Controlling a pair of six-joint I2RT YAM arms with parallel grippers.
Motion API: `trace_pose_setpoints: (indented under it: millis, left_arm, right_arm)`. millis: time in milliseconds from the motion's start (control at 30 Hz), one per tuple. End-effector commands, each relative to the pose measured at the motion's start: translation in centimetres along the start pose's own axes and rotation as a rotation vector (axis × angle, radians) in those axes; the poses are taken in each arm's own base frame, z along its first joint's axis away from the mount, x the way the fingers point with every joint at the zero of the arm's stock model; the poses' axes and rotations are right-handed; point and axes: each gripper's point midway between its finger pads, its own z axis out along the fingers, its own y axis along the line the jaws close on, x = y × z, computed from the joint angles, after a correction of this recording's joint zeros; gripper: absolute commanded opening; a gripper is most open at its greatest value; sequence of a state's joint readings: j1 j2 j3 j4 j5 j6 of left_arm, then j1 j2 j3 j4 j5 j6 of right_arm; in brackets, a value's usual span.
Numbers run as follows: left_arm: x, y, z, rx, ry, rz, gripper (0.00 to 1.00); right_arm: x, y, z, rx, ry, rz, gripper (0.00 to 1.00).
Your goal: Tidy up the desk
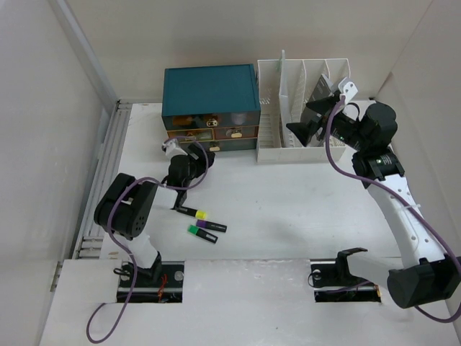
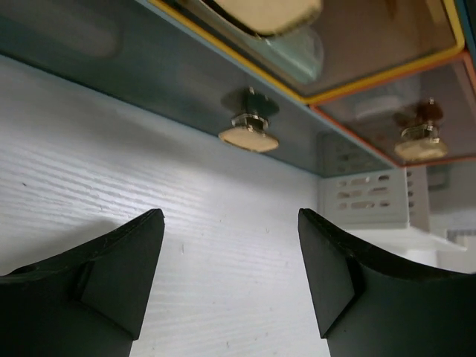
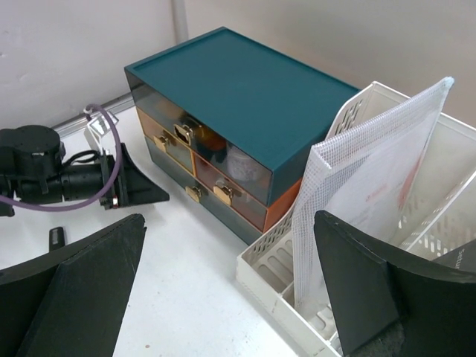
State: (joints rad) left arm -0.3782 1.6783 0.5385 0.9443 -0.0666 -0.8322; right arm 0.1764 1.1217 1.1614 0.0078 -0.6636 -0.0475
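Observation:
The white desk (image 1: 288,194) holds a teal drawer box (image 1: 209,90) and a white slotted file rack (image 1: 302,108) at the back. My left gripper (image 1: 193,153) is open and empty, low over the desk just in front of the box. In the left wrist view the gripper (image 2: 230,216) faces the bottom drawer's gold knob (image 2: 249,137). My right gripper (image 1: 297,130) is open and empty, hovering over the rack's front left. In its wrist view the gripper (image 3: 230,219) frames the rack (image 3: 297,297) and a mesh pouch (image 3: 372,171) standing in it.
A yellow-capped highlighter (image 1: 194,213) and a green-capped one (image 1: 202,233) lie on the desk to the right of the left arm's elbow. A metal rail (image 1: 108,158) runs along the left edge. Two cut-outs (image 1: 148,277) (image 1: 346,282) hold the arm bases. Walls close in on both sides.

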Motion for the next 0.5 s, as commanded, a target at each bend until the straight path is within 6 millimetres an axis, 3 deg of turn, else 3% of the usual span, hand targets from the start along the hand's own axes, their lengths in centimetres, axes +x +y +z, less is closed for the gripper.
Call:
trace_pose_setpoints:
  millis: [0, 300, 467]
  left_arm:
    - [-2.1, -1.9, 0.3, 0.116, -0.056, -0.135, 0.7]
    - [-1.7, -2.0, 2.1, 0.12, -0.045, -0.172, 0.69]
    - [-2.3, -3.1, 3.1, 0.142, -0.047, -0.191, 0.69]
  right_arm:
    - [-1.3, 0.3, 0.0, -0.023, -0.047, -0.027, 1.0]
    - [-1.0, 0.1, 0.2, -0.023, -0.04, -0.021, 1.0]
    - [-0.6, 0.1, 0.3, -0.032, -0.033, -0.016, 1.0]
